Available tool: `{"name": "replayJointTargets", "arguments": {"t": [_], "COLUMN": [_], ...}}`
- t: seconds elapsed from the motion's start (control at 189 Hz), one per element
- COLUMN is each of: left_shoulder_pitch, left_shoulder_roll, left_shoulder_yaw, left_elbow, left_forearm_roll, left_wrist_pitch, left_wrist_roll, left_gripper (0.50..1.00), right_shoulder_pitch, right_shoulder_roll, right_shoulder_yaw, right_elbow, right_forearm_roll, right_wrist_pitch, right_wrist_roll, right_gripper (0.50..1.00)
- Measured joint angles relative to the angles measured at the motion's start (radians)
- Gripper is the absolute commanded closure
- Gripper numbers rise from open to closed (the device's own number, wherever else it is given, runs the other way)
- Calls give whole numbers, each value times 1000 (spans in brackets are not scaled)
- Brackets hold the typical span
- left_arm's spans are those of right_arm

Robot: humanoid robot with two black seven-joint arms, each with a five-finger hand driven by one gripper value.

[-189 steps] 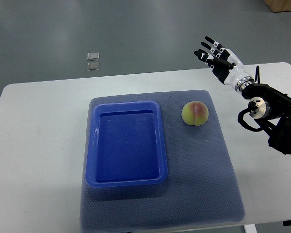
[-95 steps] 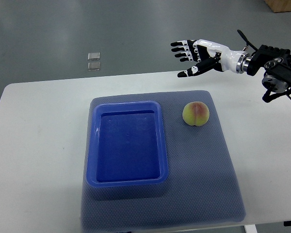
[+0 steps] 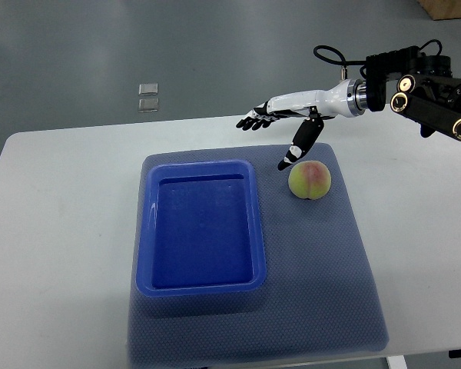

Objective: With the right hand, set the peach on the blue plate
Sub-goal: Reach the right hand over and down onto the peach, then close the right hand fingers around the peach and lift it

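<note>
A yellow-green peach (image 3: 310, 180) with a pink blush lies on the grey mat (image 3: 323, 261), to the right of the blue plate (image 3: 200, 285), a deep rectangular tray with nothing in it. My right hand (image 3: 273, 131) reaches in from the right edge, above and to the left of the peach. Its fingers are spread flat and its thumb points down towards the peach's upper left side. It holds nothing. The left arm is out of view.
The mat lies on a white table (image 3: 61, 231). Two small clear squares (image 3: 147, 97) lie on the grey floor beyond the table's far edge. A brown box corner (image 3: 449, 8) shows at the top right.
My right hand has swung from the table's right side up and leftward, and now has lowered and reached out over the mat next to the peach. The peach has not moved.
</note>
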Motion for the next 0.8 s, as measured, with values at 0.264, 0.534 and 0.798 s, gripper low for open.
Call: {"name": "replayJointTargets", "arguments": {"t": [0.264,0.534,0.798], "left_shoulder_pitch": [-3,-3,-3], "left_shoulder_roll": [0,0,0], "left_shoulder_yaw": [0,0,-2], "left_elbow": [1,-2,-3], "left_forearm_roll": [0,0,0], "left_wrist_pitch": [0,0,0], "left_wrist_roll": [0,0,0], "left_gripper": [500,500,500], "right_shoulder_pitch": [3,-20,-34], "right_shoulder_roll": [11,22,31], "right_shoulder_yaw": [-90,-113,-136], "right_elbow": [3,1,-11], "right_forearm_roll": [-172,-325,-356], "right_wrist_pitch": [-69,-150,-162], "right_wrist_roll": [14,18,18], "right_gripper": [576,576,576]}}
